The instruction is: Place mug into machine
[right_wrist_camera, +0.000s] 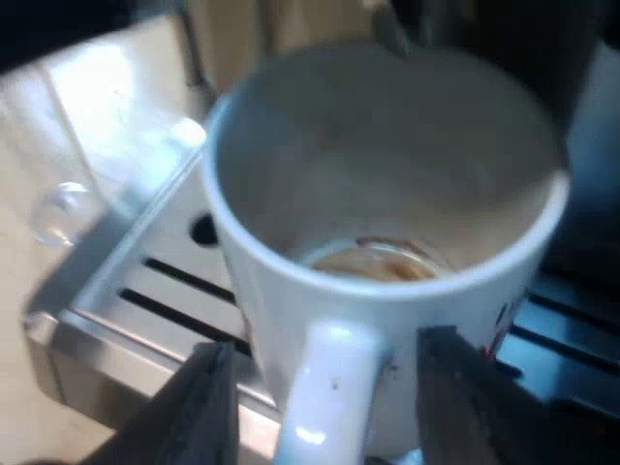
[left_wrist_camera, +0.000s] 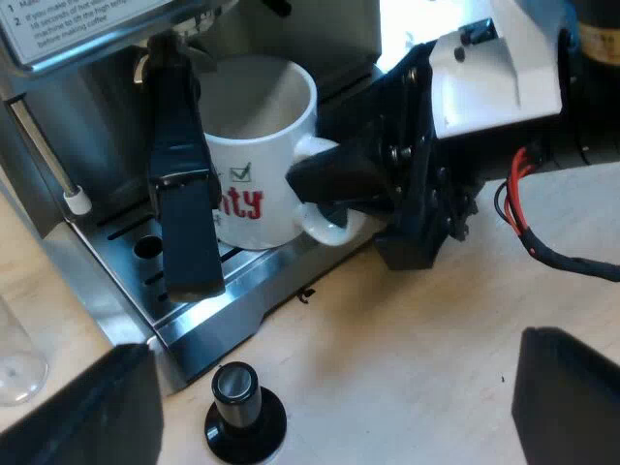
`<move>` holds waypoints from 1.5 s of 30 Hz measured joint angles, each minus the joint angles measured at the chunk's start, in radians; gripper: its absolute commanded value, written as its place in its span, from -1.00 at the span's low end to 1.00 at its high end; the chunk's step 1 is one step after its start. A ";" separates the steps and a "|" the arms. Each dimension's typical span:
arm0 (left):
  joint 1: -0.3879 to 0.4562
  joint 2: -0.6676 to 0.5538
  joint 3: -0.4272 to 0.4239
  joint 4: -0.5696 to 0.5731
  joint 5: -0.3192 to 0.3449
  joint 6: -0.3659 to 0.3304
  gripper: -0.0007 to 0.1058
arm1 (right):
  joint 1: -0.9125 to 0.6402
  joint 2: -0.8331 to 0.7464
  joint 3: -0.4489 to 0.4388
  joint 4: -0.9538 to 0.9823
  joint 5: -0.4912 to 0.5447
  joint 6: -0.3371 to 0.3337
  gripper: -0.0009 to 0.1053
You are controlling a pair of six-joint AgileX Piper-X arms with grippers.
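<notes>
Now the right tool straddles the mug handle, fingers apart, clamping nothing. The white mug stands on the drip tray of the espresso machine, toward the tray's front edge, beside the holder's dark handle. Best push the mug further back, under the spout.

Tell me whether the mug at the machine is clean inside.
No: the mug has a brown stain ringing its bottom inside.
</notes>
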State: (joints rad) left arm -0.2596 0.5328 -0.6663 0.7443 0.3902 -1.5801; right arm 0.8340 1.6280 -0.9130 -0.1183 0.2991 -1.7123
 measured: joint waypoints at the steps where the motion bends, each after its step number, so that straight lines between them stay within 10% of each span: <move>1: 0.000 0.000 0.000 0.000 0.000 0.000 0.93 | -0.003 0.000 0.000 -0.005 -0.002 0.000 -0.15; 45: 0.000 0.000 0.000 0.000 0.000 0.000 0.93 | -0.003 0.070 -0.048 -0.155 0.080 0.014 -0.15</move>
State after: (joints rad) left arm -0.2596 0.5328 -0.6663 0.7443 0.3902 -1.5801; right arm 0.8313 1.6978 -0.9610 -0.2732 0.3792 -1.6988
